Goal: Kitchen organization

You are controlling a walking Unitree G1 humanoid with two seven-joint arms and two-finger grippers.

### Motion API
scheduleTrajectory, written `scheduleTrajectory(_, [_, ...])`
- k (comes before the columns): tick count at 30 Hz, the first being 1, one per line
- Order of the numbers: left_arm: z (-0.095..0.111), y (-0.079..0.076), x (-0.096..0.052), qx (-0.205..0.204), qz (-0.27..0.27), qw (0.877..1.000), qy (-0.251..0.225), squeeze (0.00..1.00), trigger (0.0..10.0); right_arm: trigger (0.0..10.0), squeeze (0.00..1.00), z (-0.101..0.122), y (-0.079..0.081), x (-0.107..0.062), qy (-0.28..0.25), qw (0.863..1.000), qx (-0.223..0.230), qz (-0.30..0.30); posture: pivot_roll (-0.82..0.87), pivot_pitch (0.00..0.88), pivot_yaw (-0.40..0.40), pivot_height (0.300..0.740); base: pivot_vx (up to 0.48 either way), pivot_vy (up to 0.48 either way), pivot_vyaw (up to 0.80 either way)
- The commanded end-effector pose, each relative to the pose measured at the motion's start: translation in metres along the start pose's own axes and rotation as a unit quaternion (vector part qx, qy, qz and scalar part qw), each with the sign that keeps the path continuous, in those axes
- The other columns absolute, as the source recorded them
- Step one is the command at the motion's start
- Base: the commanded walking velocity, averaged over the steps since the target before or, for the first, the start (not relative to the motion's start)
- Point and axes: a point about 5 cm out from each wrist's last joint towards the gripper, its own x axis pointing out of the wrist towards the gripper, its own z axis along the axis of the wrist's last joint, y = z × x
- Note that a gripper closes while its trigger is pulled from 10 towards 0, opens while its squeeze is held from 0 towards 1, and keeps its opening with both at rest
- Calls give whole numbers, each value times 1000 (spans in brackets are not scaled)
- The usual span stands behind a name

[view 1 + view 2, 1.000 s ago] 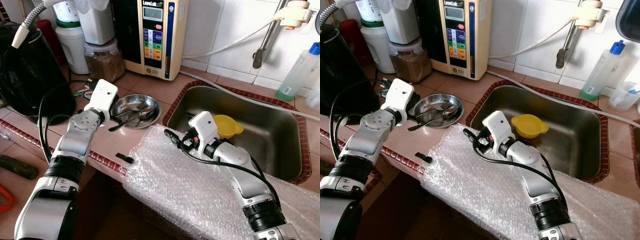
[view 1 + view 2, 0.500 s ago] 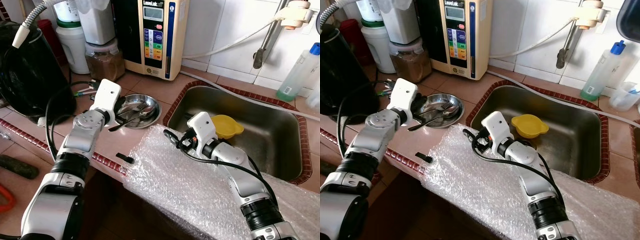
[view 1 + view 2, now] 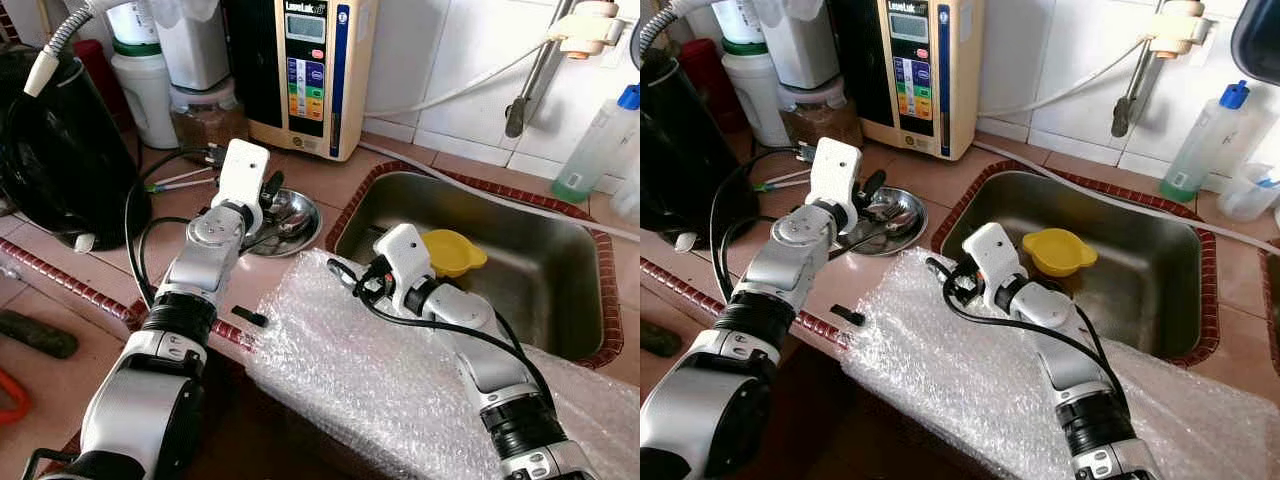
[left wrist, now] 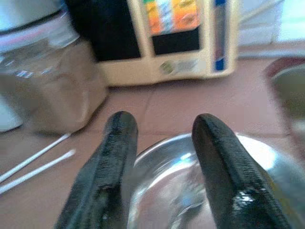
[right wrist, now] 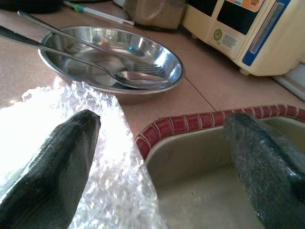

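A round steel dish [image 3: 297, 218] holding a fork [image 5: 138, 68] and a spoon [image 5: 71, 59] sits on the tiled counter left of the sink [image 3: 560, 262]. My left gripper [image 3: 268, 190] hovers open over the dish's near-left rim, and its fingers [image 4: 107, 167] straddle the rim with nothing between them. The right gripper [image 3: 346, 273] is open and hovers over a sheet of bubble wrap [image 3: 380, 385] by the sink's left corner, pointing at the dish. A yellow bowl [image 3: 455, 252] lies in the sink.
A beige water machine [image 3: 310, 70], a jar of brown powder [image 3: 207, 118] and white canisters stand behind the dish. A black appliance [image 3: 55, 145] fills the left counter. Cotton swabs [image 3: 180, 181] and a small black piece [image 3: 250, 317] lie on the counter. A green bottle [image 3: 597, 150] stands far right.
My left arm has swung right and forward, from beside the dish's left edge to over its rim. The right arm has hardly moved.
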Motion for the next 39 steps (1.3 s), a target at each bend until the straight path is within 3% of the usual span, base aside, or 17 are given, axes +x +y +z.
scheduleTrajectory(1, [-3,7,0,19,5,1000,17,1000,10000,10000,0,1,-2,-2,0,1000,1,3,75,0,39,740,0,0,0])
scheduleTrajectory(11, [-25,15,-3,29,-50,996,74,1000,10000,10000,0,-1,-1,-2,6,1000,0,6,74,0,27,740,0,0,0])
scheduleTrajectory(22, [-29,17,-1,32,-57,994,86,1000,10000,10000,0,-5,1,-8,12,1000,-2,0,46,0,41,740,0,0,0])
scheduleTrajectory(23, [-29,16,-1,31,-61,994,87,690,10000,10000,0,-5,1,-8,13,1000,-2,0,45,0,41,740,0,0,0])
scheduleTrajectory(24, [-29,16,-1,31,-61,994,87,690,10000,10000,0,-5,1,-8,13,1000,-2,0,45,0,41,740,0,0,0])
scheduleTrajectory(25, [-29,16,0,31,-64,994,88,0,10000,10000,0,-5,1,-9,13,1000,-2,-1,43,0,43,740,0,0,0])
scheduleTrajectory(28, [-32,15,0,33,-79,992,98,0,10000,10000,0,-6,0,-10,15,1000,-2,-3,41,0,46,740,0,0,0])
scheduleTrajectory(29, [-33,12,0,34,-91,990,104,0,5373,10000,0,-5,0,-10,15,1000,-1,-4,41,0,47,740,0,0,0])
scheduleTrajectory(30, [-34,12,0,35,-95,989,105,0,5373,10000,0,-5,0,-10,15,1000,-1,-4,40,0,48,740,0,0,0])
scheduleTrajectory(31, [-34,11,-1,38,-100,988,108,0,4471,10000,0,-5,0,-10,15,1000,-1,-5,40,0,50,740,0,0,0])
scheduleTrajectory(33, [-37,10,-1,40,-108,986,118,0,314,10000,0,-5,1,-10,15,1000,-1,-5,41,0,49,740,0,0,0])
scheduleTrajectory(39, [-42,12,-2,50,-114,983,133,0,0,10000,0,-6,2,-11,17,1000,2,-6,41,0,49,740,0,0,0])
